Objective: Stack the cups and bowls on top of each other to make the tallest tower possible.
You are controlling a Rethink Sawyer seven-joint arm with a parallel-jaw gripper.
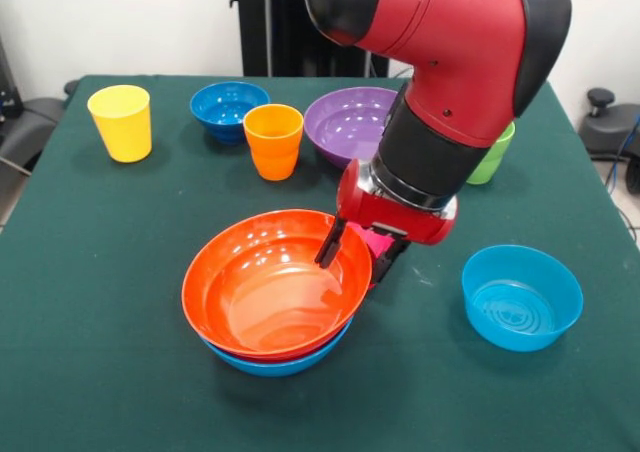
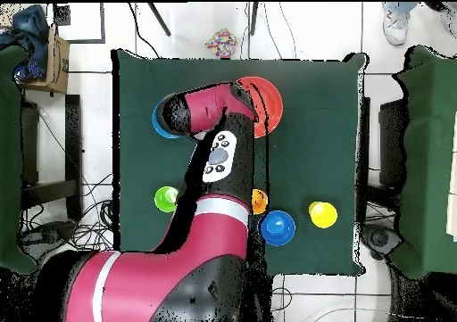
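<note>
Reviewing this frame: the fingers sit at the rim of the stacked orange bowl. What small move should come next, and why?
Probably a short lift straight up. The gripper straddles the rim of the large orange bowl, which already rests nested in the light-blue bowl: one finger inside, one outside near something pink. Rising clears the rim without dragging the stack.

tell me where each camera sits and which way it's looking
Front view: across the table from the robot, facing its pedestal; the red arm reaches down, fingers straddling the large orange bowl's rim.
Overhead view: above the table, looking straight down, base at bottom; the arm covers much of the cloth.
Shared: orange bowl, yellow cup, dark-blue bowl.
</note>
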